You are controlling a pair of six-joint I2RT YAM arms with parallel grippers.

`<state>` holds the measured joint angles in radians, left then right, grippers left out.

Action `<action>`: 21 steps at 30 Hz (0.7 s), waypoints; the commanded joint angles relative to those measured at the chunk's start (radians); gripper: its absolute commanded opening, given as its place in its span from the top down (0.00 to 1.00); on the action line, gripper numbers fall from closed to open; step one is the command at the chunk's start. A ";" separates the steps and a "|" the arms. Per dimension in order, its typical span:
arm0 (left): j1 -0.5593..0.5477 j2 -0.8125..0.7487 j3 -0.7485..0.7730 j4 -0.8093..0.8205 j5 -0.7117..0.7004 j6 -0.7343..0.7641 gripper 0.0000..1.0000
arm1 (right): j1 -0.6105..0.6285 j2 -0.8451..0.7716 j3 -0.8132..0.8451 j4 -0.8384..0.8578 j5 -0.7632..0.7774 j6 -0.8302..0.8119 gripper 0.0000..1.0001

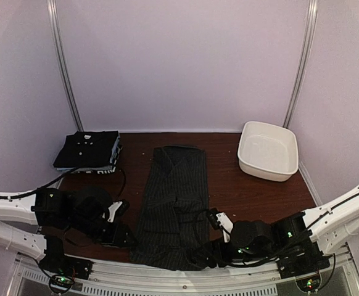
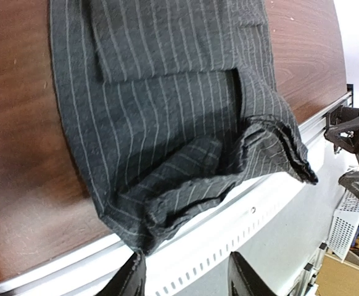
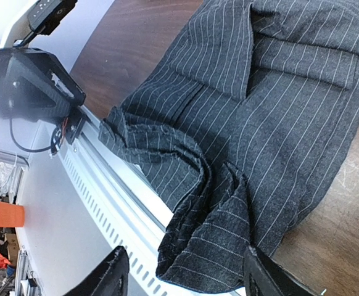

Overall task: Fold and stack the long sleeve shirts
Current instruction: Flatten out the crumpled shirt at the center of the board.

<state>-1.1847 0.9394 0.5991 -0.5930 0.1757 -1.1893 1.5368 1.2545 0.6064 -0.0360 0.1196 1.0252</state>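
Centrally, a charcoal pinstriped long sleeve shirt (image 1: pixel 172 203) lay lengthwise on the brown tabletop (image 1: pixel 247 194), its hem bunched over the near edge. The left tool (image 2: pixel 189 277) and right tool (image 3: pixel 189 277) each stood apart at that hem. Some folded black shirts (image 1: pixel 88 151) sat far left.

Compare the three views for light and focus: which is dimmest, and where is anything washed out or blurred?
Top external view: dimmest and softest, the pinstriped shirt barely shows its stripes; the white tub is the brightest patch. Left wrist view: stripes crisp, upper right corner washed out white. Right wrist view: cloth sharp, clutter at far left blurred.
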 commanded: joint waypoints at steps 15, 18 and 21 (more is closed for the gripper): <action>0.000 0.473 0.180 0.261 0.030 0.215 0.54 | -0.003 0.267 0.230 -0.203 0.112 -0.015 0.53; -0.013 0.495 0.161 0.308 0.130 0.216 0.59 | 0.001 0.302 0.230 -0.175 0.041 -0.035 0.54; -0.062 0.482 0.142 0.327 0.212 0.207 0.60 | 0.019 0.317 0.220 -0.153 -0.010 -0.058 0.57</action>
<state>-1.1961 1.4307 0.7570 -0.3569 0.2447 -0.9989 1.5375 1.5513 0.8158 -0.2123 0.1848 1.0061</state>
